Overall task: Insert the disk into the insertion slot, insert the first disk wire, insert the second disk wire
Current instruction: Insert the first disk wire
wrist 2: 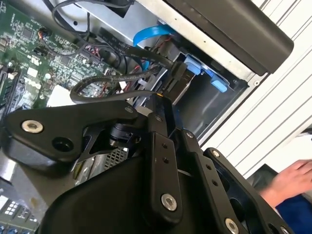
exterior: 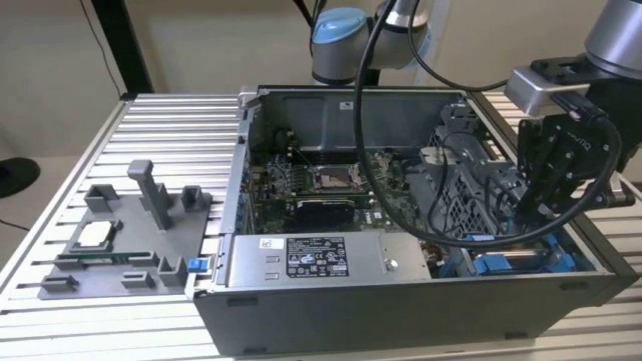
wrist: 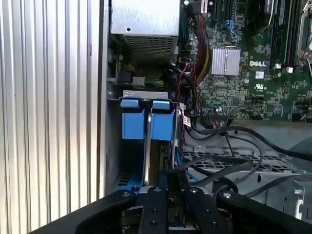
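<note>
The disk (wrist: pixel 146 124) stands edge-on in the insertion slot (wrist: pixel 144 93), its bright blue carrier tabs facing out; in the exterior view that blue carrier (exterior: pixel 512 263) sits at the case's front corner on the exterior view's right. My gripper (exterior: pixel 531 218) hangs right over this bay. In both wrist views the gripper (wrist: pixel 168 175) (wrist 2: pixel 168 95) looks shut on the plug of a black disk wire (wrist 2: pixel 176 73), close beside the disk's edge. Its cable (wrist: pixel 214 163) loops back toward the motherboard. How far the plug sits in is hidden.
The open computer case (exterior: pixel 401 308) lies on a ribbed aluminium table (exterior: pixel 171 135). A grey power-supply box (exterior: pixel 316 259) sits beside the bay, the motherboard (exterior: pixel 321 184) behind it. A grey fixture tray (exterior: pixel 120 241) stands at the exterior view's left. A person's hand (wrist 2: pixel 292 178) rests outside the case.
</note>
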You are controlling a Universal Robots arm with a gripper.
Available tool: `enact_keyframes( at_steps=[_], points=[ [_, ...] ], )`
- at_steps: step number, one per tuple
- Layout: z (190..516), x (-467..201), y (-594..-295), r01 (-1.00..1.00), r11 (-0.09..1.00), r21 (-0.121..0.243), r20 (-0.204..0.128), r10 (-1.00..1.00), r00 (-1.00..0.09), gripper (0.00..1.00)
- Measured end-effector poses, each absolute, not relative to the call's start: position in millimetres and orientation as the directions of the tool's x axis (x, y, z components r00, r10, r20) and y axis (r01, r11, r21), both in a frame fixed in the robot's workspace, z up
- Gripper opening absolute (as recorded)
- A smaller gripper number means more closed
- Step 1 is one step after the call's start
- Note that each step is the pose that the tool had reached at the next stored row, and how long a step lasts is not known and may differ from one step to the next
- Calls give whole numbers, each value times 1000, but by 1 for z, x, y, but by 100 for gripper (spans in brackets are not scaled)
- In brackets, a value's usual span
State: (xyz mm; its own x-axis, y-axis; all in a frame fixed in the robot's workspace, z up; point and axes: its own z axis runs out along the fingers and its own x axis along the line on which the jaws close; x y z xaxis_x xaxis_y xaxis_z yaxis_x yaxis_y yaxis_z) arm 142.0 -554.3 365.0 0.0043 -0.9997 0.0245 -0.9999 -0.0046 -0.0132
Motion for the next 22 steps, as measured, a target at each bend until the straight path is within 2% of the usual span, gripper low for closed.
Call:
enact_keyframes(
  at_steps=[22],
  points=[
    [342, 154, -555, -999, 52, -13, 25, -998, -53, 0]
  ],
)
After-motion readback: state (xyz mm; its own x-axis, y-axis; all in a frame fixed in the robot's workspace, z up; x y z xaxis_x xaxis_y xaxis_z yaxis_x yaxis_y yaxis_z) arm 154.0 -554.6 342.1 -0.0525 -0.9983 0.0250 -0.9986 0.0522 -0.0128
